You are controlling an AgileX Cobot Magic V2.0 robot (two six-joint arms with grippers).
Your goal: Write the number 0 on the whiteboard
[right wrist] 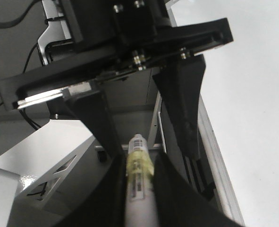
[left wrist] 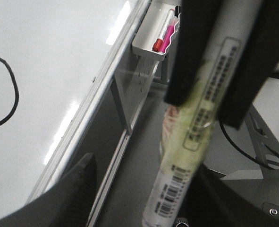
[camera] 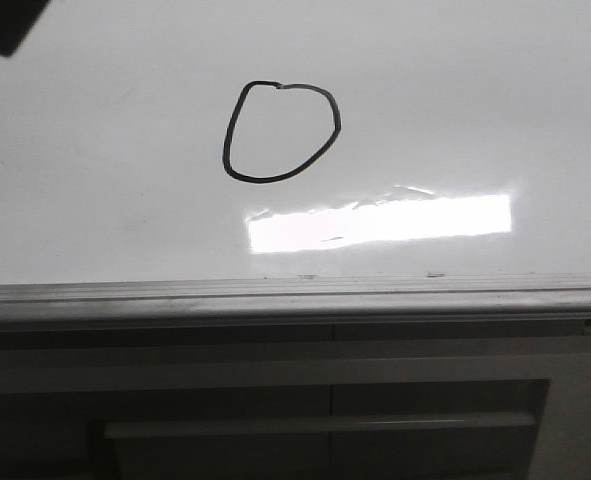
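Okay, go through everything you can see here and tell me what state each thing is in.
number 0: drawn, loop closed.
whiteboard: marked with the 0, glare patch beside it.
marker: clamped in the right gripper.
right gripper: shut on the marker.
left gripper: open, fingers either side of the marker's end.

Number 0 (camera: 281, 132): thin black lopsided closed loop, drawn on glossy white whiteboard (camera: 95, 180).

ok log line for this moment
number 0 closed on whiteboard | right end effector shut on marker | left end effector open
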